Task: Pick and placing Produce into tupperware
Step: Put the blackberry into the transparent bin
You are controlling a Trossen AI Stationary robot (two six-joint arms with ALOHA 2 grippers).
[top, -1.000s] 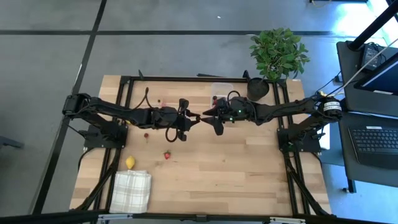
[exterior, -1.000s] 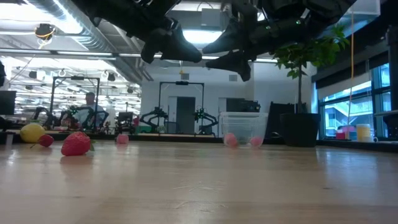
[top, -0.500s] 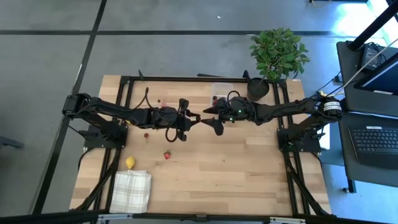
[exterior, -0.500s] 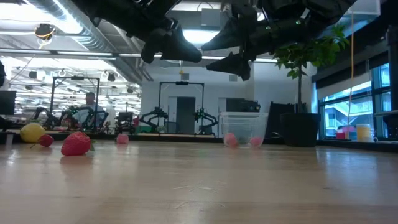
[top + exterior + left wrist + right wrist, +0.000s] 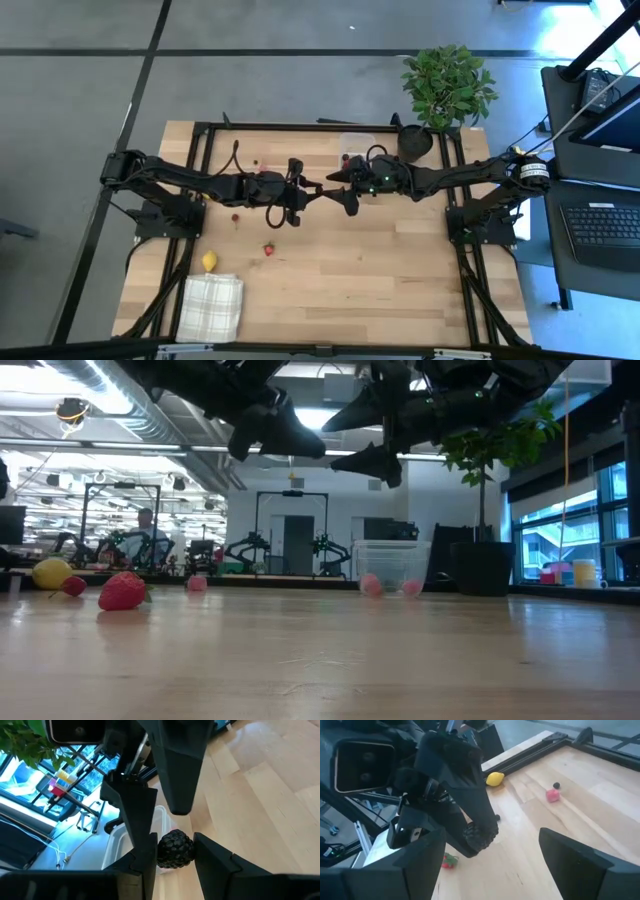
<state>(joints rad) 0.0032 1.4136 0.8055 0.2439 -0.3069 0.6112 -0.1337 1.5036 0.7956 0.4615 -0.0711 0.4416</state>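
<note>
Left end effector (image 5: 172, 857) pinches a dark berry (image 5: 175, 849) mid-air over counter (image 5: 400, 270) centre; right end effector (image 5: 490, 855) is spread wide, tips facing it. Looks like a handover: right must close on the berry before left lets go, then carry it to the tupperware (image 5: 392, 565) at the back, just right of centre. Berry is roundish, no clear long axis.

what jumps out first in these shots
The two arms meet nose to nose above mid-table: the left gripper pinches a dark berry while the right gripper faces it with fingers spread wide. Behind them sits the clear box, and a strawberry and lemon lie apart.
</note>
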